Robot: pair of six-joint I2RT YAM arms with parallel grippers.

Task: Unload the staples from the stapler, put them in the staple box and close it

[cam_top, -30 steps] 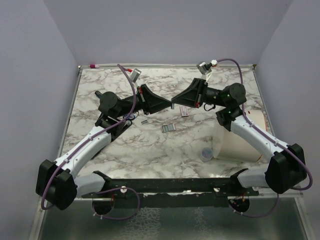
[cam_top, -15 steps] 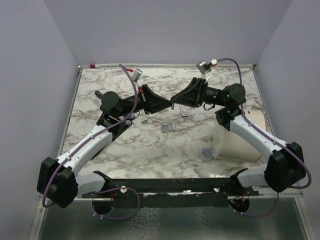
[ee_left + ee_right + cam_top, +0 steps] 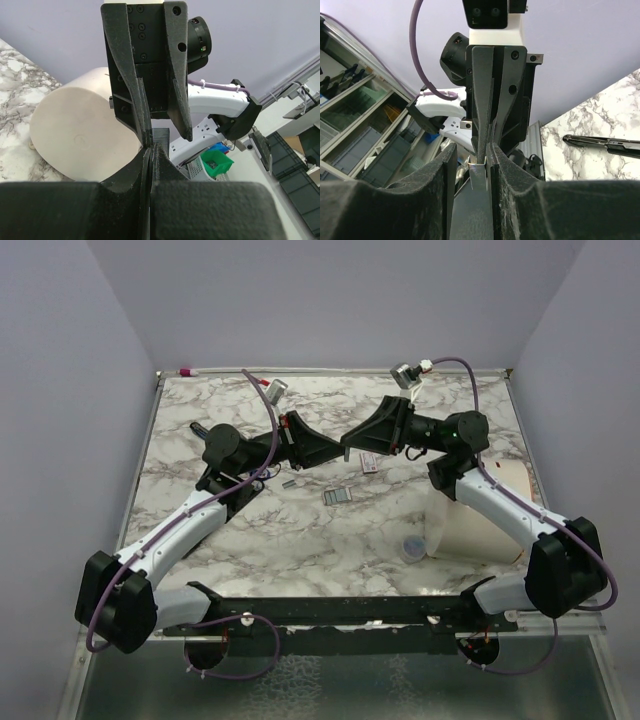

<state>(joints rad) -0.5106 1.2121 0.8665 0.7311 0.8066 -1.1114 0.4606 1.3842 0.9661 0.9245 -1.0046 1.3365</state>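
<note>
Both our arms are almost still, tips meeting mid-air over the marble counter (image 3: 300, 530). Our left gripper (image 3: 338, 448) has its jaws pressed together on a staple strip (image 3: 161, 135); our right gripper (image 3: 347, 443) has its jaws partly open around that strip's other end. Behind our left arm, the stapler (image 3: 604, 143) lies flat on the counter, near loose staples (image 3: 338, 495)

Plain lilac walls (image 3: 330, 300) close in the grey-veined white marble tabletop (image 3: 300, 530) on three sides, with a dimpled glass panel (image 3: 330, 690) along the frame's bottom edge.
</note>
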